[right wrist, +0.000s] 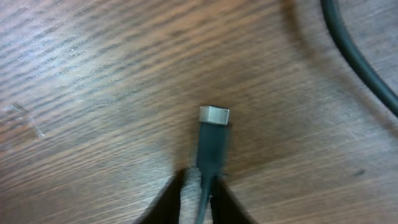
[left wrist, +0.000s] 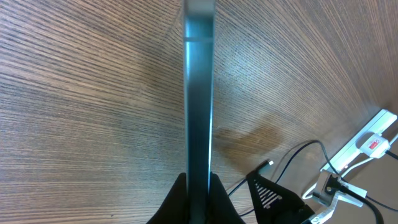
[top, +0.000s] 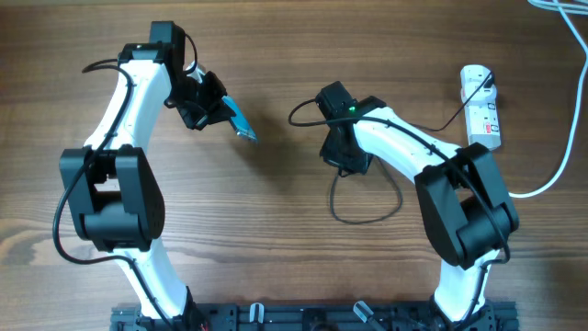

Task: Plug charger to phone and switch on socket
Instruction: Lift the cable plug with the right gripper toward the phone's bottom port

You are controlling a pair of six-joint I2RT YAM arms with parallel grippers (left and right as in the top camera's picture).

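Note:
The phone [top: 243, 124], teal-screened, hangs above the table at the back left, and my left gripper [top: 223, 110] is shut on its near end. In the left wrist view the phone [left wrist: 199, 93] stands edge-on, running up from the shut jaws of the left gripper [left wrist: 198, 177]. My right gripper [top: 342, 164] is at the table's middle, to the right of the phone. It is slightly open around the charger [right wrist: 213, 140] just behind the connector, whose silver tip points away from the fingers. The thin black cable [top: 367, 216] loops on the table and runs to the white socket [top: 481, 108] at the back right.
A thick white cord [top: 574, 119] curves from the socket along the right edge. The left wrist view shows the right gripper [left wrist: 273, 199] low at the right, with the socket [left wrist: 373, 134] beyond it. Bare wooden tabletop [top: 276, 230] lies between the arms.

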